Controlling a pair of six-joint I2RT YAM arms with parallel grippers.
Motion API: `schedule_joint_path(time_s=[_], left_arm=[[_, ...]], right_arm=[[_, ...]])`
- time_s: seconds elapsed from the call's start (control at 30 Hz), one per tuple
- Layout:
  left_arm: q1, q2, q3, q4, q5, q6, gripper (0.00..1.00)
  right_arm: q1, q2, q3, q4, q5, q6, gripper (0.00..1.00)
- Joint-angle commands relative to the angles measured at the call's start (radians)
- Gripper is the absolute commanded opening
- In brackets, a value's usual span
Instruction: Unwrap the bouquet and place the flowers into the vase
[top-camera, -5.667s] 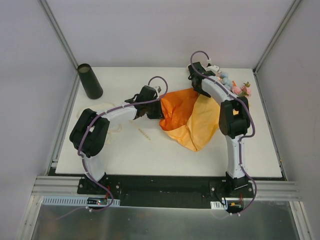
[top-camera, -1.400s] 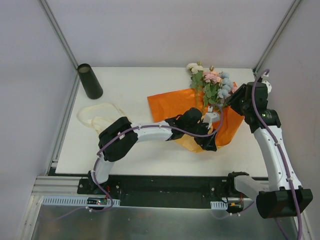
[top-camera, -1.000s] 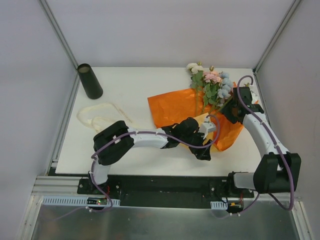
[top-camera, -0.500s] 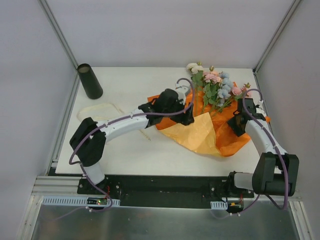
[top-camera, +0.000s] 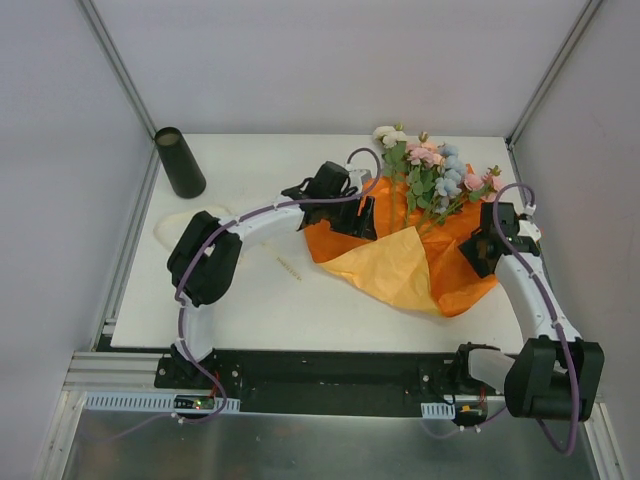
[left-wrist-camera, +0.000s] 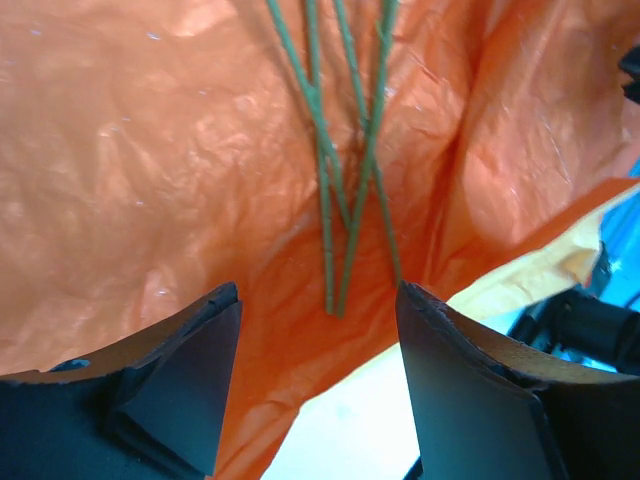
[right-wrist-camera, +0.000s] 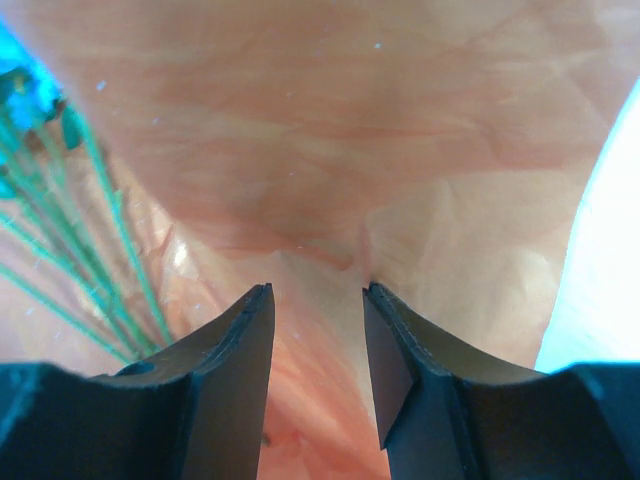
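Thin green flower stems (left-wrist-camera: 330, 200) lie bare on crinkled orange paper (left-wrist-camera: 150, 150), well apart from the tall dark cylindrical vase (top-camera: 180, 162). The left gripper (left-wrist-camera: 320, 300), jaws wide and empty, should straddle every stem without pinching paper. The right gripper (right-wrist-camera: 318, 290) has its jaws half-parted and empty.

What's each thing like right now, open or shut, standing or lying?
Paper, unwrapped, partly folded over.
Flowers, lying on the paper, stems bare.
Vase, standing up, no flowers in it.
Ribbon, off, lying loose.
Left pincer, open over the stems.
Right pincer, open over the paper.
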Motion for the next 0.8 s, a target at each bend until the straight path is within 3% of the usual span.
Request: schedule_joint_path(time_s=[0.0,0.37,0.53,0.77], left_arm=[[-0.023,-0.047,-0.048,-0.003,0.141,-0.010,0.65],[-0.126,-0.248,-0.289,-0.002,0.078,0.013,0.65],[-0.158,-0.300,-0.372,0.001,0.000,0.018,0.66],[-0.181,-0.291,-0.439,0.001,-0.064,0.010,0.67]], right_arm=[[-0.004,-0.050,0.115,-0.030,-0.133,-0.095,0.47],[0.005,0.045,0.385,-0.093,-0.250,-0.062,0.47],[0.007,0.099,0.348,0.055,-0.252,0.042,0.47],[-0.013,0.365,0.365,0.122,-0.195,0.010,0.47]])
